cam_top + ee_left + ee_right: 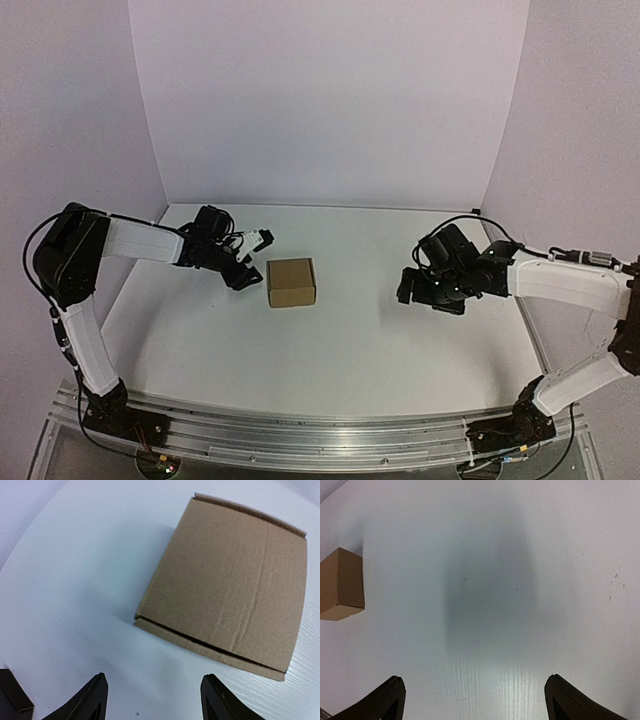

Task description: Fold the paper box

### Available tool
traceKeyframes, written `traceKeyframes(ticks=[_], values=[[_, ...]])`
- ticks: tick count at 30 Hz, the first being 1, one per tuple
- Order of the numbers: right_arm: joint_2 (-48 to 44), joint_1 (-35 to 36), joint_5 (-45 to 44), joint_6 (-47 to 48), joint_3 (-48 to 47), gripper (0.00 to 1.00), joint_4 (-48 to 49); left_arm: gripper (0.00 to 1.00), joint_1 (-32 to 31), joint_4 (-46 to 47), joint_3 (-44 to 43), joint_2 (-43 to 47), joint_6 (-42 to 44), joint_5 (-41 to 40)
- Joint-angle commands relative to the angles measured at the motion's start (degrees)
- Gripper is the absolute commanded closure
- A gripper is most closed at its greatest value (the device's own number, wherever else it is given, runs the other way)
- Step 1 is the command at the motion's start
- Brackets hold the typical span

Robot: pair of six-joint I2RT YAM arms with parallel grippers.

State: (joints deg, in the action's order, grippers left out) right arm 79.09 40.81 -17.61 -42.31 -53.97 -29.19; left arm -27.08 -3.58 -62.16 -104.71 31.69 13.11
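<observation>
Paper box (291,282): a closed brown cuboid with a creased top panel and a flap edge protruding along one side. It stands just ahead of the left gripper (155,695), whose jaws are parted and empty. It lies well apart, ahead-left, from the right gripper (475,696), whose jaws are spread wide and empty.

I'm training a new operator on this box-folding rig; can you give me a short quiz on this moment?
1. True or false: the left fingers and the right fingers both stand open, holding nothing.
2. The paper box is: A a flat sheet; B a folded cuboid on the table; C lifted in the air.
3. Fill in: the fingers nearer the box are the ____ ones.
Key: 1 true; 2 B; 3 left.
</observation>
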Motion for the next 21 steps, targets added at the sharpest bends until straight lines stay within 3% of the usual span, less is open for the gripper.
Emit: traceKeyframes(ticks=[1,4,8,9,11,15,21], values=[[-4.21,-6.24,-4.39,13.37,2.37,0.02,6.21,0.27,5.74,0.37,1.1,9.47,-13.38,4.72],[-9.31,-12.01,-5.17,21.36,9.85,0.02,17.35,0.17,9.67,4.38,6.42,14.88,-22.03,4.17],[-17.29,-16.59,-7.7,31.95,25.01,0.02,36.79,0.01,10.18,9.5,14.02,21.48,-29.2,-9.2],[-18.94,-17.43,-7.84,32.96,28.17,0.02,40.06,0.0,10.29,11.46,16.89,22.98,-30.78,-15.41],[-22.17,-19.15,-7.94,33.08,33.88,0.02,44.51,0.0,11.54,14.21,21.78,26.41,-34.48,-18.8],[-26.24,-20.74,-7.77,32.38,41.41,0.02,49.94,0.0,14.56,20.88,31.62,32.13,-36.23,-17.99],[-25.37,-20.85,-9.37,34.67,42.91,0.02,52.88,0.01,17.47,29.85,40.62,36.27,-40.5,-17.96]])
